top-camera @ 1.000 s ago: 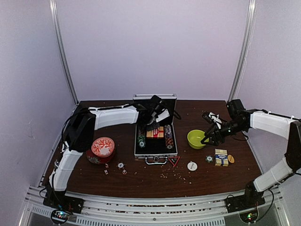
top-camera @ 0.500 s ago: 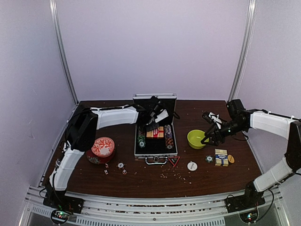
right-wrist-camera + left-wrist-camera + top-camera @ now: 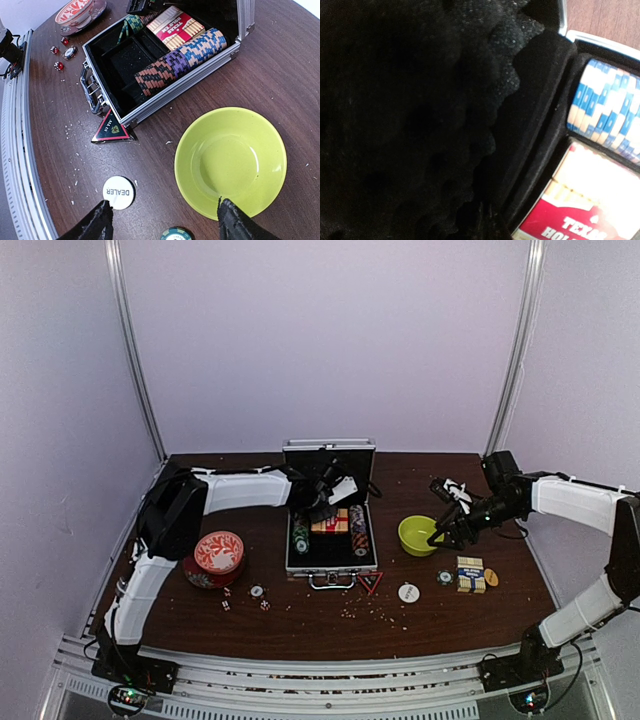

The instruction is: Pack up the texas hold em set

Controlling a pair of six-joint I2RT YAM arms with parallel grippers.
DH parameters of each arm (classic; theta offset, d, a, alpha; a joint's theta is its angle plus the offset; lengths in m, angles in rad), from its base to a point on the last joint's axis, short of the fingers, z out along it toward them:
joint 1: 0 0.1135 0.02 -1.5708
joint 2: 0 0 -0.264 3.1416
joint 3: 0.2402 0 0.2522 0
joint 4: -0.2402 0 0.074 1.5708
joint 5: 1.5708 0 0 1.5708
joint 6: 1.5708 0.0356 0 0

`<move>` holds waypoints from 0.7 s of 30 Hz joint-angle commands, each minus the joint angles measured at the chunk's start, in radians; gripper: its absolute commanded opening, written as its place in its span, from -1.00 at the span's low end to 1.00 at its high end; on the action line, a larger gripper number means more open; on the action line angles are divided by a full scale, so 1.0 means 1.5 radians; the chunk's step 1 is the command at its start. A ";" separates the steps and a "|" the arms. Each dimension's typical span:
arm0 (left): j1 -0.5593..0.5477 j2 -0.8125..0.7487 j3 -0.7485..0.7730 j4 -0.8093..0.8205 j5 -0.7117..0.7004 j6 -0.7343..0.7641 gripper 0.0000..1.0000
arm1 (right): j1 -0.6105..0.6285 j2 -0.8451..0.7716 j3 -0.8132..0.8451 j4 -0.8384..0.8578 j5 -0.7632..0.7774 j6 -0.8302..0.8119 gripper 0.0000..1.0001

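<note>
Start at the near edge of the table (image 3: 300, 625), where the loose pieces wait: three red dice (image 3: 56, 57) and a chip (image 3: 69, 52) toward the near left, the triangular button (image 3: 111, 128) touching the near right corner of the case (image 3: 331, 562), the white dealer button (image 3: 119, 192) beyond it to the right, and another chip (image 3: 444, 578) beside a card deck (image 3: 470, 575) toward the right edge. The red tin (image 3: 216, 558) on the left and the green bowl (image 3: 230, 161) on the right are not part of the set. Your right gripper (image 3: 165, 222) hangs at the right edge of the bowl with its fingers spread wide and nothing in them; it has not moved over the last second. Mid-table, the case lies open with its lid standing up at the far side, chip rows (image 3: 182, 58) along its right and left edges, a red-faced deck (image 3: 592, 200) at the back, and the near middle of the tray bare. Your left gripper (image 3: 322, 502) is shut and, as far as you can see, holds nothing; over the last second it has drifted slightly leftward along the back of the case, and its wrist view is mostly filled by the black lining (image 3: 420, 115). I'd judge that small shift to change little: most small pieces remain outside, so packing is far from done.
</note>
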 commanded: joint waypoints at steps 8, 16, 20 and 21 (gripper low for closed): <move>-0.005 0.018 0.015 -0.021 -0.032 -0.034 -0.90 | -0.001 0.006 0.001 -0.004 0.007 -0.005 0.44; 0.002 0.065 0.101 -0.040 -0.061 -0.057 -0.77 | -0.001 0.009 -0.001 -0.003 0.011 -0.004 0.45; 0.002 0.082 0.103 -0.063 -0.039 -0.051 -0.75 | -0.001 0.009 -0.001 -0.003 0.014 -0.005 0.45; 0.002 0.083 0.101 -0.072 -0.025 -0.047 -0.75 | -0.001 0.009 -0.001 -0.004 0.014 -0.005 0.45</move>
